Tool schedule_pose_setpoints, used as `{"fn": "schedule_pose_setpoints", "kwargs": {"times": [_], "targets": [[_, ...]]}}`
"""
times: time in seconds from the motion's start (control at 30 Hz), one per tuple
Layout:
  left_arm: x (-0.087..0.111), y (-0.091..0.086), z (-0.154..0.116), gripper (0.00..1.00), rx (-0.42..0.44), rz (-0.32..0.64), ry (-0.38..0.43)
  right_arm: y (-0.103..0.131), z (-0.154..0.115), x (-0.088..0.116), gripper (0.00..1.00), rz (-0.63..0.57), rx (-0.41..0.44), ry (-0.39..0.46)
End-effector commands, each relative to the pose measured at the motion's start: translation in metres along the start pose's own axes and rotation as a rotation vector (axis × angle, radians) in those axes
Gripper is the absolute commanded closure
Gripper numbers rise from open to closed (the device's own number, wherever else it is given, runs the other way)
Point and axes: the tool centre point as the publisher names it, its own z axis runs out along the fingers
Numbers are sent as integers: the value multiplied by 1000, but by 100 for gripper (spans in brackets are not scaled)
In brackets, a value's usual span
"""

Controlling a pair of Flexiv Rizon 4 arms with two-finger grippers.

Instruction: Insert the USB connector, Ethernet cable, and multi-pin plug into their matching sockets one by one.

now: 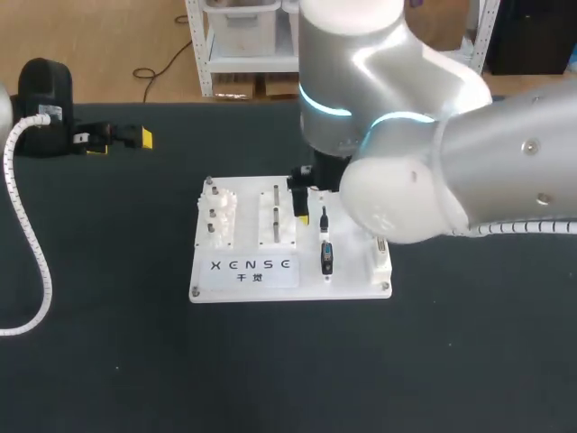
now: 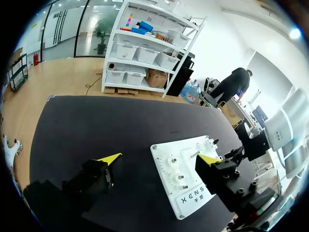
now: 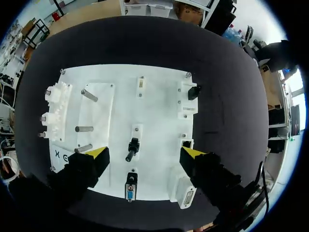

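White board sits mid-table, with dark lettering printed along its 6 o'clock edge toward the 7 o'clock corner. A black plug and a black connector with a blue face lie in line in the board's centre strip, and a white multi-pin block is at its 4 o'clock corner. Right jaws are spread and empty above the board, with the plug between them, untouched; left jaws are spread and empty over bare table at the board's 10 o'clock, well apart.
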Motion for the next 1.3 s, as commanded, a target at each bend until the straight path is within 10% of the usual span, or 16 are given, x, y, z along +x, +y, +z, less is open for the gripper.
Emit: {"fn": "schedule_pose_setpoints", "kwargs": {"times": [0.03, 0.63, 0.77, 1.3], "targets": [[0, 0, 0, 0, 0, 0, 0, 5, 11, -2, 20, 1, -7, 17], [0, 0, 0, 0, 0, 0, 0, 7, 26, -11, 58, 27, -18, 59], [0, 0, 0, 0, 0, 0, 0, 7, 24, -10, 100, 16, -29, 55], [0, 0, 0, 0, 0, 0, 0, -3, -11, -11, 100, -7, -68, -41]]}}
